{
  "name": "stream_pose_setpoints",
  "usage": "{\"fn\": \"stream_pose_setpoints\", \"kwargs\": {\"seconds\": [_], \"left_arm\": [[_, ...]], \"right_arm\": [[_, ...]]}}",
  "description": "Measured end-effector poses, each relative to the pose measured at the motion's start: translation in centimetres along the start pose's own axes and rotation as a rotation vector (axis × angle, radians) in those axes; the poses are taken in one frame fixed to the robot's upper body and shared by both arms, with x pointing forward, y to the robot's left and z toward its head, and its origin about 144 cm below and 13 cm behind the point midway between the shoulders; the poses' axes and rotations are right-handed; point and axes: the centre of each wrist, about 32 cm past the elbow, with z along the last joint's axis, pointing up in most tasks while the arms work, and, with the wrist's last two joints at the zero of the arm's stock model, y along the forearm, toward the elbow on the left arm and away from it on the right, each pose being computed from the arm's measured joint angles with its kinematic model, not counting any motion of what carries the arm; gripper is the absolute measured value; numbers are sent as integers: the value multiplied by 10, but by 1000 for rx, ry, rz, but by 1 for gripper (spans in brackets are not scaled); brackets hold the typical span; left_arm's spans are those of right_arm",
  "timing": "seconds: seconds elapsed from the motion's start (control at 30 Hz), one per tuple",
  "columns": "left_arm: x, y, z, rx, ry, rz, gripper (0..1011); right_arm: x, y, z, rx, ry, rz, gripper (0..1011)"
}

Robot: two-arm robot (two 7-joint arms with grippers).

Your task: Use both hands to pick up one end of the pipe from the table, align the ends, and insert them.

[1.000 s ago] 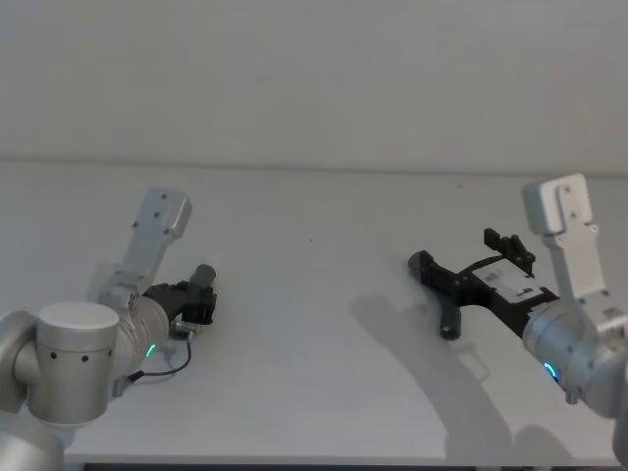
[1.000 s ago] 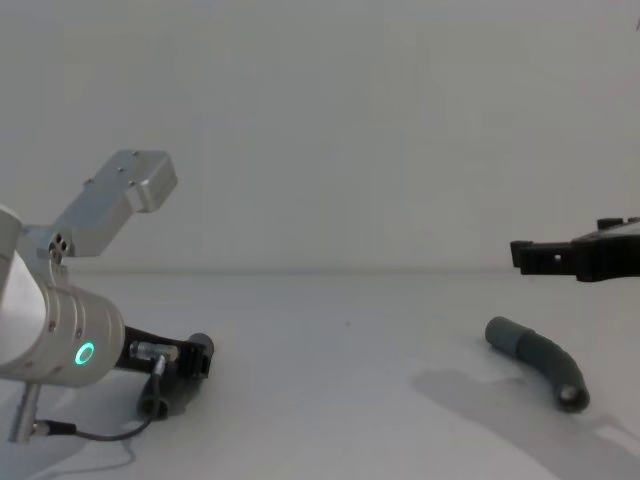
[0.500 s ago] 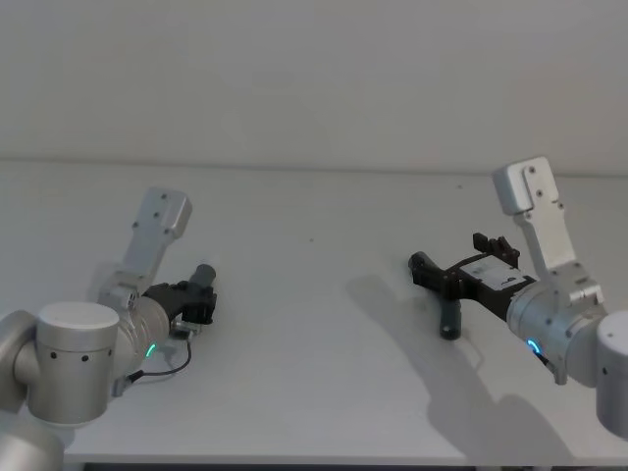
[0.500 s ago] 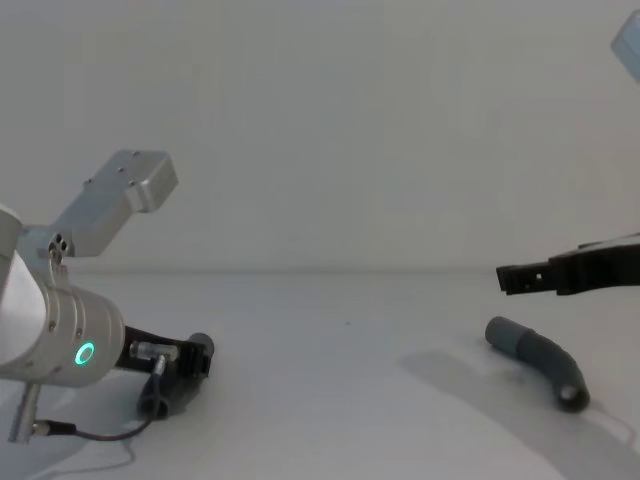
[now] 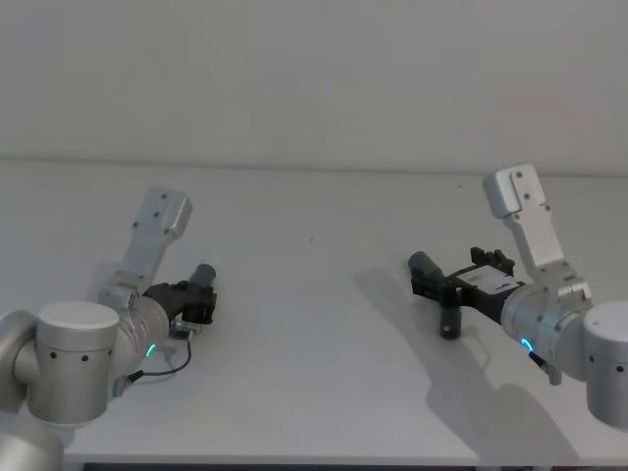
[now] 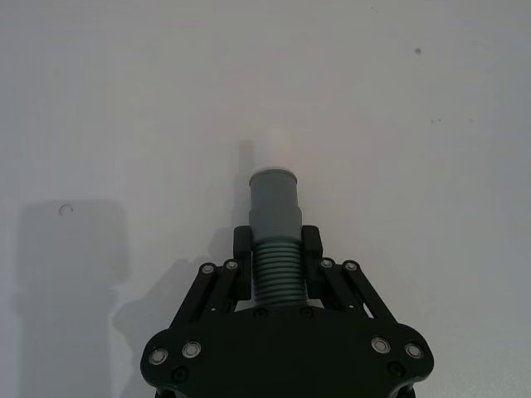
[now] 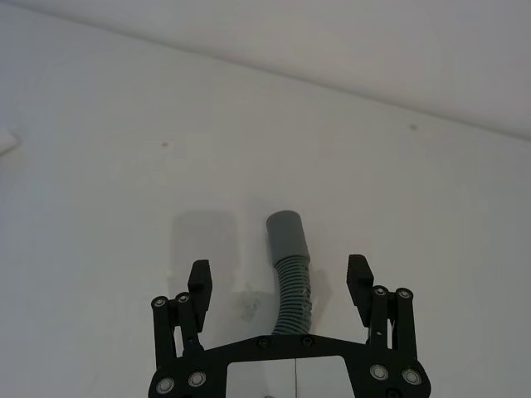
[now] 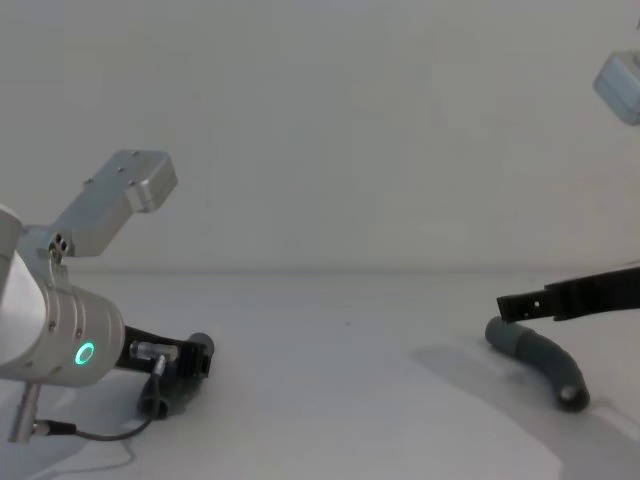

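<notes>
1. At the left of the plain white matte table (image 5: 314,343): the black two-finger left gripper (image 6: 276,249), clamped tight on the ribbed middle of a short dark-grey bent pipe piece (image 6: 275,278), with the smooth grey cuff end (image 6: 275,199) jutting forward, low at the surface; no telling whether lifted clear.
2. At the right: the black two-finger right gripper (image 7: 280,272), spread wide and holding nothing, straddling the second dark-grey ribbed pipe piece (image 7: 293,290), lying flat on the table with the open-mouthed grey cuff (image 7: 286,236) aimed away from the wrist.
3. Step in hand, by all appearances: taking hold of that second piece.
4. Best done by sinking lower first, pads (image 7: 199,275) level with the ribs just behind the cuff, then closing evenly from both sides.
5. Wise to leave the cuff free beyond the grip, ready for mating.
6. Hazard: a one-sided touch, likely to roll the bent tube aside; better centred before the squeeze.
</notes>
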Motion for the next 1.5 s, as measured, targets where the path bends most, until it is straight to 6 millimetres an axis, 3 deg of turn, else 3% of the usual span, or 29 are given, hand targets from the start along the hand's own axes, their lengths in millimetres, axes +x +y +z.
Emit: {"fn": "stream_pose_setpoints", "kwargs": {"seconds": [0.67, 1.5], "left_arm": [[0, 0, 0, 0, 0, 0, 340], [0, 0, 0, 0, 0, 0, 340]], "right_arm": [[1, 17, -8, -74, 35, 25, 1001], [2, 25, -13, -97, 68, 33, 1001]]}}
